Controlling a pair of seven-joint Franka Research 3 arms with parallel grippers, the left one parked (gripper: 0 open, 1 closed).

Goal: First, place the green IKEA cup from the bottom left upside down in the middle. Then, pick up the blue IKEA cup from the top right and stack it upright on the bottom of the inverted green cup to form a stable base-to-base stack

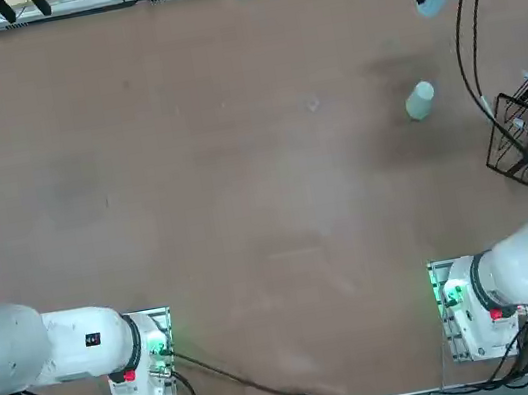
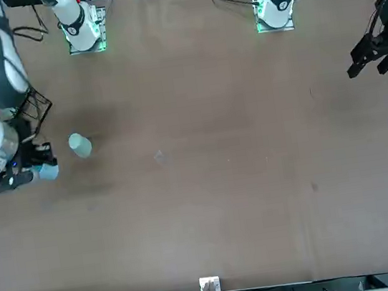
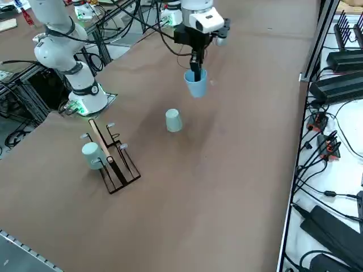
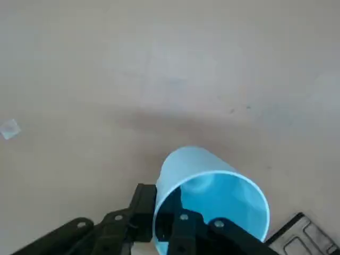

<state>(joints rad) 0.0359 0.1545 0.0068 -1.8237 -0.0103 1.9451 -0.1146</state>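
The blue IKEA cup hangs upright in the air above the worktop, mouth up and narrow base down, its long axis close to vertical. From the wrist camera its open mouth faces the lens and the pale inside shows. The right tool is clamped on the cup's rim, one finger inside the mouth and the other against the outer wall. The cup is clear of the worktop surface, over the far right part of it as the robot faces.

The green IKEA cup stands on the worktop mouth down, its narrower base on top and its long axis vertical. It sits nearer the robot than the blue cup, apart from it, toward the right side of the worktop.

The right arm reaches out from its base at the near right edge, stretched well forward, with its wrist bent so the tool points straight down. A black cable loops down from its forearm.

Just to the right of the green cup stands a black wire rack with a wooden rod, and a pale aqua cup sits on it, upright with its mouth down.
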